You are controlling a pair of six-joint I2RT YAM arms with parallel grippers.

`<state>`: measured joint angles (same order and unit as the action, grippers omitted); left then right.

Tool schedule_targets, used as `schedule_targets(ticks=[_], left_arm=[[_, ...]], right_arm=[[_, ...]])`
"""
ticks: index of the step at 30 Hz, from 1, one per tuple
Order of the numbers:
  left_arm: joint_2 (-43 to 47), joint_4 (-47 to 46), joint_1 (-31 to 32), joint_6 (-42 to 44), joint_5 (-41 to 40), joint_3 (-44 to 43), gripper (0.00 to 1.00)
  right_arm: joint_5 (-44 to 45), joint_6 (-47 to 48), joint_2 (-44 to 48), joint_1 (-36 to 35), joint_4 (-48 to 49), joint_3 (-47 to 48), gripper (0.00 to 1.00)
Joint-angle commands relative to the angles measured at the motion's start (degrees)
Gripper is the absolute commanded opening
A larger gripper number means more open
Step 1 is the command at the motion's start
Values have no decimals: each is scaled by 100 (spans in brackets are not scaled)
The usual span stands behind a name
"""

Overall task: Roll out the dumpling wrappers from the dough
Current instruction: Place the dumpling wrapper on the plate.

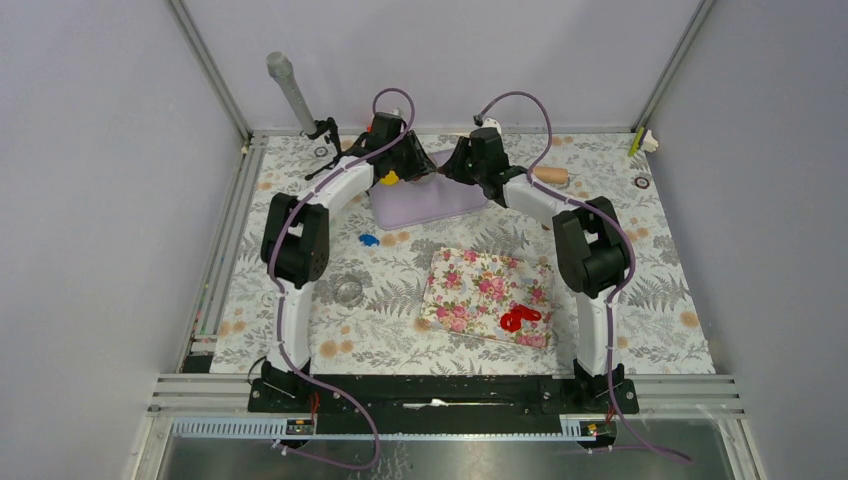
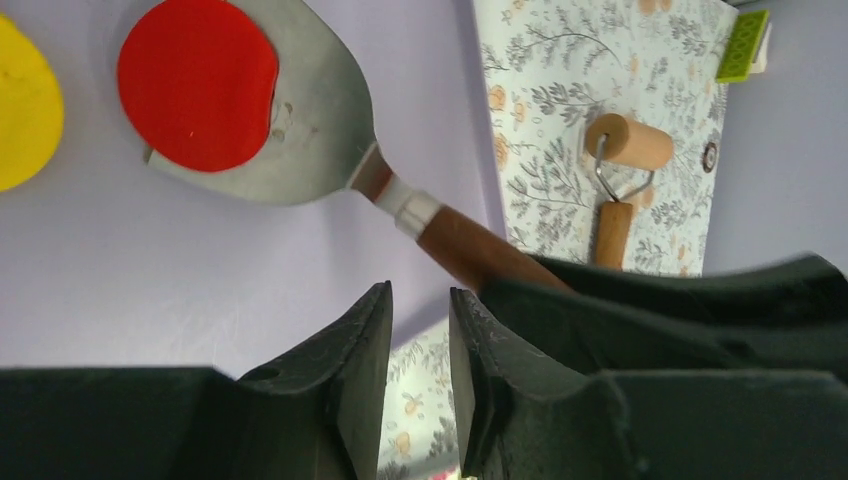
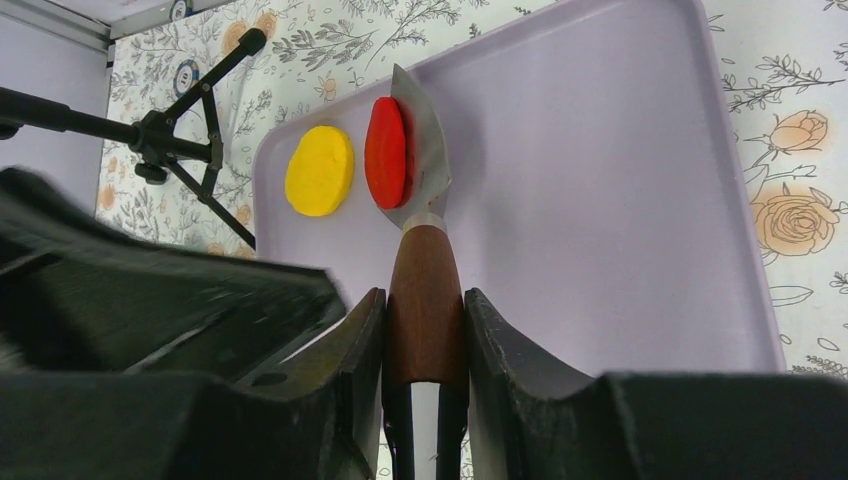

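A red dumpling wrapper (image 2: 195, 82) lies against the metal blade of a wooden-handled spatula (image 2: 300, 130) over the lavender tray (image 2: 150, 260). A yellow wrapper (image 2: 25, 100) lies on the tray right beside it. In the right wrist view the blade stands on edge with the red wrapper (image 3: 385, 152) on its left face, next to the yellow one (image 3: 320, 170). My right gripper (image 3: 425, 295) is shut on the spatula handle (image 3: 424, 300). My left gripper (image 2: 420, 290) hovers close by, jaws a narrow gap apart and empty. Red dough scraps (image 1: 520, 318) lie on the floral mat (image 1: 470, 285).
A small wooden roller (image 2: 628, 142) lies right of the tray. A black stand (image 3: 160, 140) and a grey cylinder (image 1: 290, 90) are at the back left. A blue piece (image 1: 368, 240) and a round metal cutter (image 1: 347, 290) lie left of the mat.
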<state>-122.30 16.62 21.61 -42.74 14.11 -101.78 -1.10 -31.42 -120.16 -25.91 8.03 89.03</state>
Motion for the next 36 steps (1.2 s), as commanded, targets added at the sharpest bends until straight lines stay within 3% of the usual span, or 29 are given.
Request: schedule_targets(ticks=[1,8,24,36], left_arm=[[-511,-302,-40,-126,117,-638,31],[-1142,-342,-69,-167,44,-1285,28],[-1587,-852,-78,-296,-248,-1432,29],[-1881,-644,-78,-209,-568,-1632,29]], right_arm=[[-140,-216,-38,-37,322,72,0],[-236,-304,-119,-37,403,38,0],[-459,-384,-175,-11,540,-68,0],[-497,-407,-57,-3,583,-174,0]])
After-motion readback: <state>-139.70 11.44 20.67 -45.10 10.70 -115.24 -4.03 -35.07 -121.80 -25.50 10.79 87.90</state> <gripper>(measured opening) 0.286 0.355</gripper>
